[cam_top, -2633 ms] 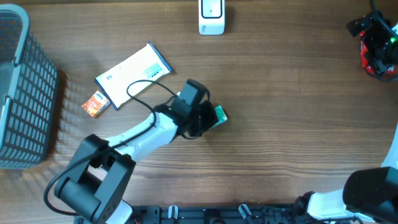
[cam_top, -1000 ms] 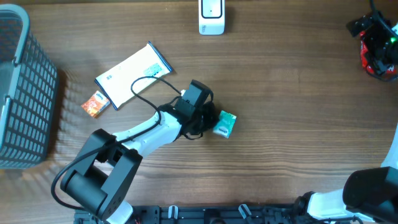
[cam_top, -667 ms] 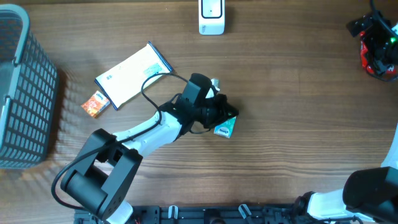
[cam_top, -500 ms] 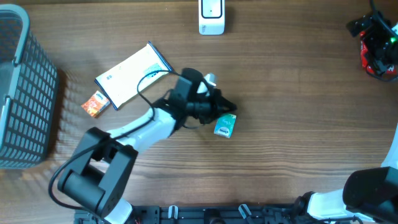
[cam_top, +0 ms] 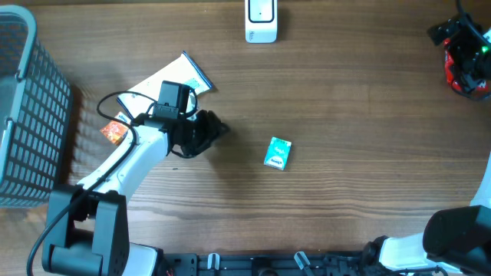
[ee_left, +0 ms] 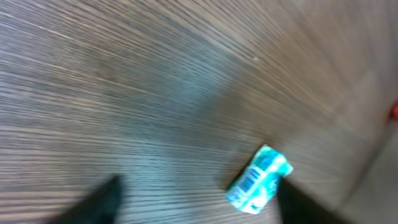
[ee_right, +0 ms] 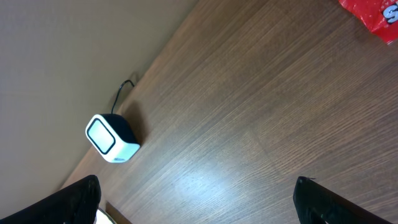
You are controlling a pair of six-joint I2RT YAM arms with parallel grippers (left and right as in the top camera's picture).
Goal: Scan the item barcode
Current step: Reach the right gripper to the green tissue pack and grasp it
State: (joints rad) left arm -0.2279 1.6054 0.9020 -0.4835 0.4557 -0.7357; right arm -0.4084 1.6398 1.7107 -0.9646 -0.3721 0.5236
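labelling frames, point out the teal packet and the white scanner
teal packet (cam_top: 278,153), overhead view, middle of its top face
white scanner (cam_top: 261,21), overhead view, centre of its top

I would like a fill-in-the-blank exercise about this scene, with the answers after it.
The teal box lies on the ___. The left tool holds ___. The right tool is wide ___. The basket is ___ in colour.
Missing words: table; nothing; open; grey.
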